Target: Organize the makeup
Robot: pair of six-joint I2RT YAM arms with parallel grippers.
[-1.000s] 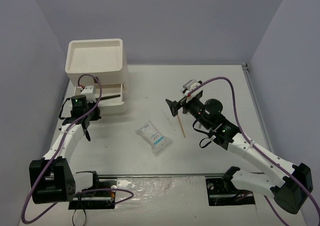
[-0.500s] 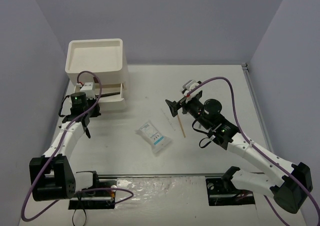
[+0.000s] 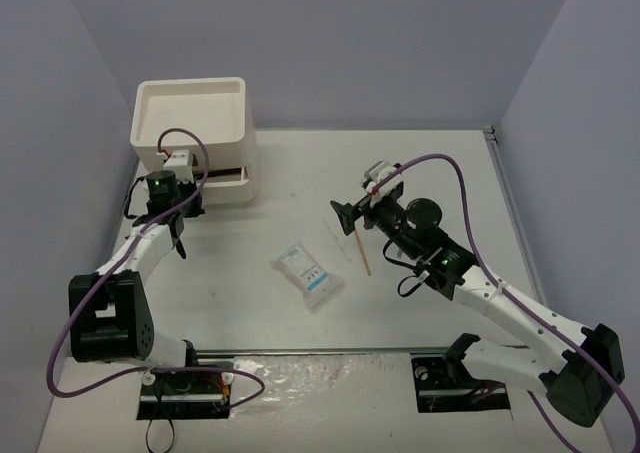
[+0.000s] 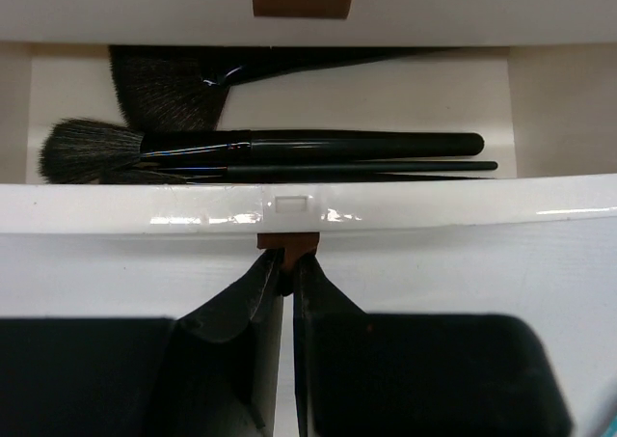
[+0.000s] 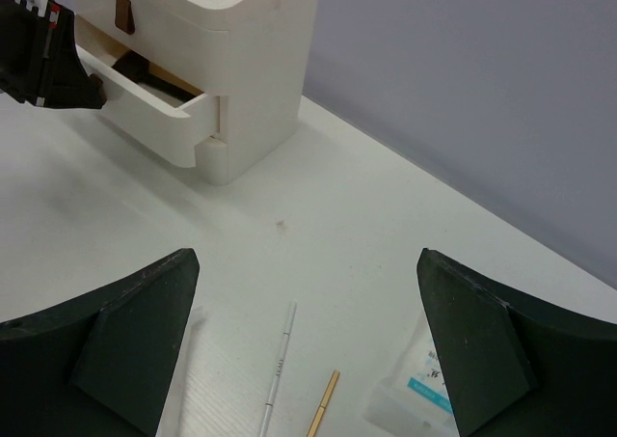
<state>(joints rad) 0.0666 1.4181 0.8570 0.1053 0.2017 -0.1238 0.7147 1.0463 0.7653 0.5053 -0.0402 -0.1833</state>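
Note:
My left gripper (image 3: 183,172) (image 4: 287,263) is shut on the brown tab handle (image 4: 287,245) of the white box's (image 3: 192,133) middle drawer (image 4: 405,205), which stands slightly open. Inside it lie black brushes: a fan brush (image 4: 162,88), a round brush (image 4: 92,148) and a thin one (image 4: 386,168). My right gripper (image 3: 350,217) (image 5: 308,360) is open and empty above the table. Below it lie a thin white stick (image 5: 278,369), a wooden stick (image 5: 324,406) (image 3: 361,251) and white packets with blue print (image 5: 424,384) (image 3: 308,273).
The box has a shallow tray top (image 3: 190,113) and stands at the table's far left; it also shows in the right wrist view (image 5: 202,22). Grey walls enclose the table on three sides. A thin clear tube (image 3: 341,243) lies left of the wooden stick.
My left gripper has moved toward the box with the drawer handle in it, and the drawer has slid most of the way in. The right arm has not moved.

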